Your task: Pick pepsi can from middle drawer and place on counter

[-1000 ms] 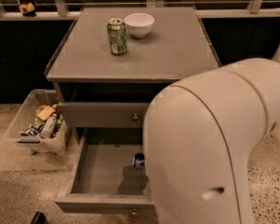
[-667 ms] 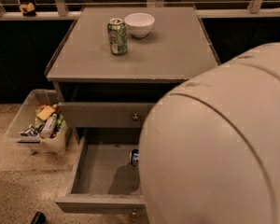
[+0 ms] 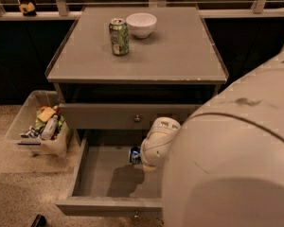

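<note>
Small dark-blue pepsi can [image 3: 134, 155] rising from shallow grey middle drawer [image 3: 104, 176]; white pincer [image 3: 146, 158] holding it (grip state: closed). Keep lifting vertically.

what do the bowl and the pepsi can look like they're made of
The bowl: glossy white, likely ceramic or plastic, going by its smooth sheen. The pepsi can: probably thin printed metal, blue side with pale end, held in the gripper.

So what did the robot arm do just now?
The arm shifted right, uncovering the gripper at the open middle drawer, closed on the pepsi can. The can is being lifted out of the drawer. The green can and white bowl on the counter stayed put.
</note>
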`<state>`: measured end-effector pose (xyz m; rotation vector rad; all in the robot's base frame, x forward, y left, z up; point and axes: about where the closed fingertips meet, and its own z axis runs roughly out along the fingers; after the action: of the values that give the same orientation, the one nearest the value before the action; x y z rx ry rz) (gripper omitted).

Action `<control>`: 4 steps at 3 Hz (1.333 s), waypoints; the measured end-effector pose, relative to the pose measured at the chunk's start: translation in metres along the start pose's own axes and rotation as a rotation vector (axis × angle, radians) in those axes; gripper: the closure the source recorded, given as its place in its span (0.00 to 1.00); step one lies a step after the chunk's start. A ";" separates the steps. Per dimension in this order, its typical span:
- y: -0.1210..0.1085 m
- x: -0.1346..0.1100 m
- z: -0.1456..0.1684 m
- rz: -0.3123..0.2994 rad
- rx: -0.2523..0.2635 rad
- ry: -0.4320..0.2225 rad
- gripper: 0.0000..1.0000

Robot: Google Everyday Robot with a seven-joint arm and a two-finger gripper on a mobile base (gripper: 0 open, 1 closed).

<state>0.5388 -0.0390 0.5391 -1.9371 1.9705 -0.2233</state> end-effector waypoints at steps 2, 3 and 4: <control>-0.075 0.026 -0.084 0.031 0.180 0.082 1.00; -0.125 0.048 -0.133 0.066 0.247 0.121 1.00; -0.173 0.070 -0.175 0.110 0.278 0.147 1.00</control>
<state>0.6372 -0.1404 0.7522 -1.6734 2.0067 -0.5909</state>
